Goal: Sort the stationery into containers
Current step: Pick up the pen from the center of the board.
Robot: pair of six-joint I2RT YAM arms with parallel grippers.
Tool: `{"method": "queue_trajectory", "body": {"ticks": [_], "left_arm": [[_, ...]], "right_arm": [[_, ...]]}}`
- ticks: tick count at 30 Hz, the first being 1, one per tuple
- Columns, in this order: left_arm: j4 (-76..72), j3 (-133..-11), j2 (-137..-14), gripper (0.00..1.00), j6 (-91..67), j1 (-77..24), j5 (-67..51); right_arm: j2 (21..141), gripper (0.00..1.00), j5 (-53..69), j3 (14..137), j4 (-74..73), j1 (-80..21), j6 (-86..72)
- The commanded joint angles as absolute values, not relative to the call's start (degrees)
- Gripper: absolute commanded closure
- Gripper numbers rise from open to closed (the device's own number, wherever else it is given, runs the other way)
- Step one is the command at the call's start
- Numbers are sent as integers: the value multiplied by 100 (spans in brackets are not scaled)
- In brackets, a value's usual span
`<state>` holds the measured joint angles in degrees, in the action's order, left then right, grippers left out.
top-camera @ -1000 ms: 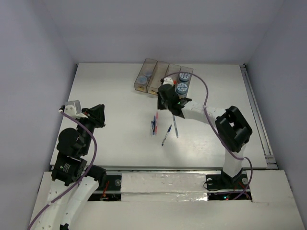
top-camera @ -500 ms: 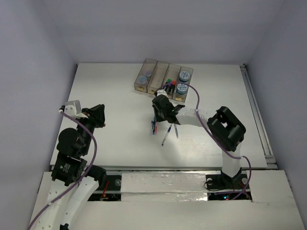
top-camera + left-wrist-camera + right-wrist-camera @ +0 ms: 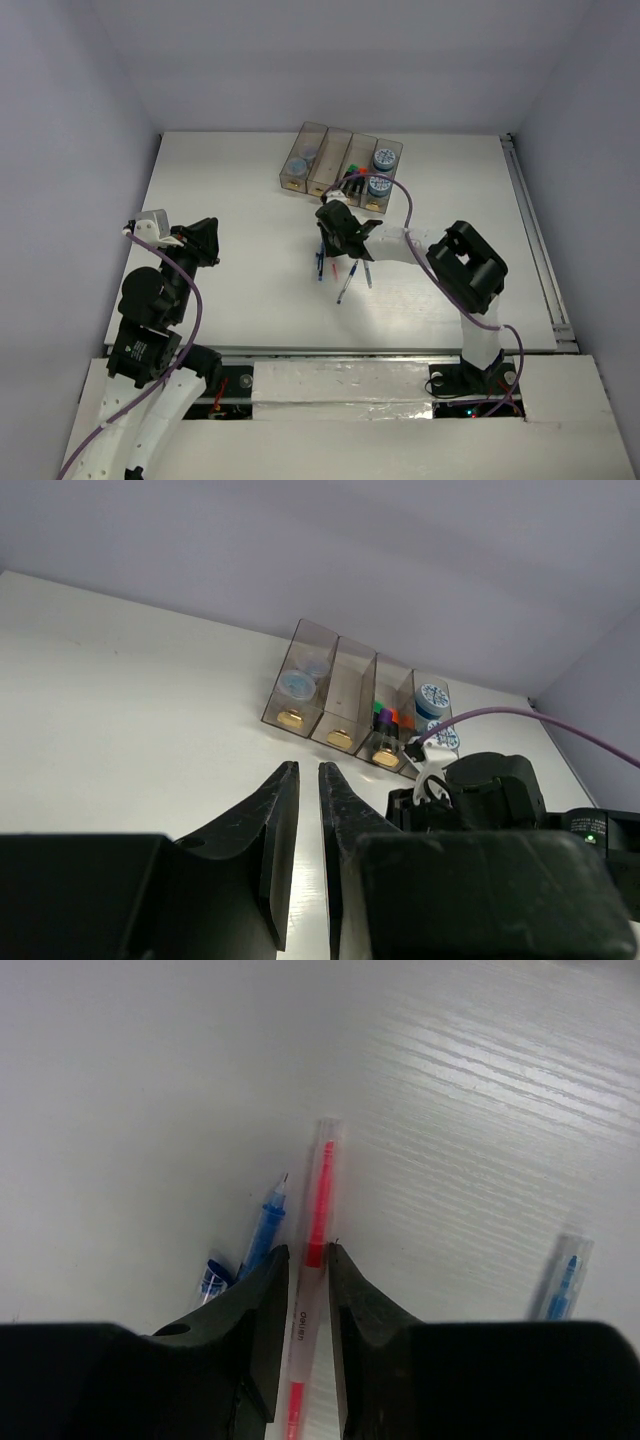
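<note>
Two near-closed right gripper (image 3: 308,1255) fingers (image 3: 262,1310) flank pink pen (image 3: 322,1185), maybe touching.

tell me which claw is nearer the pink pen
Right. The right claw has the pink pen between its fingers; the left claw sits far off, near the table's left edge.

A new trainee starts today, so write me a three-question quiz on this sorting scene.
1. True or false: the pink pen framed by the right pincer lies inside a bin.
2. The second pen, just left of the pink pen in the right wrist view, is: A) blue B) green C) orange.
3. Fill in: in the top view, the highlighters sit in the ___ bin from the left of the row of bins.
Key: 1 false; 2 A; 3 third.
</note>
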<state>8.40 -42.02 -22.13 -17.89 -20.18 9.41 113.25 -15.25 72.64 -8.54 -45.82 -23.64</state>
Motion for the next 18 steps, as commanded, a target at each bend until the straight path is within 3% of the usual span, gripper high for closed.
{"method": "queue_trajectory", "body": {"ticks": [1, 3, 8, 18], "left_arm": [[545, -4219, -2189, 88, -1758, -2048, 879], [545, -4210, -2188, 88, -1767, -2048, 879], [545, -4210, -2197, 88, -1758, -2048, 870], [545, -4210, -2171, 88, -1758, -2048, 861]], "right_arm": [[11434, 71, -1696, 7444, -923, -4623, -2382], [11478, 71, -1758, 7488, -958, -4623, -2382], [11382, 93, -2038, 7523, -993, -4623, -2320], [11267, 100, -1997, 8691, -748, -4150, -2056]]}}
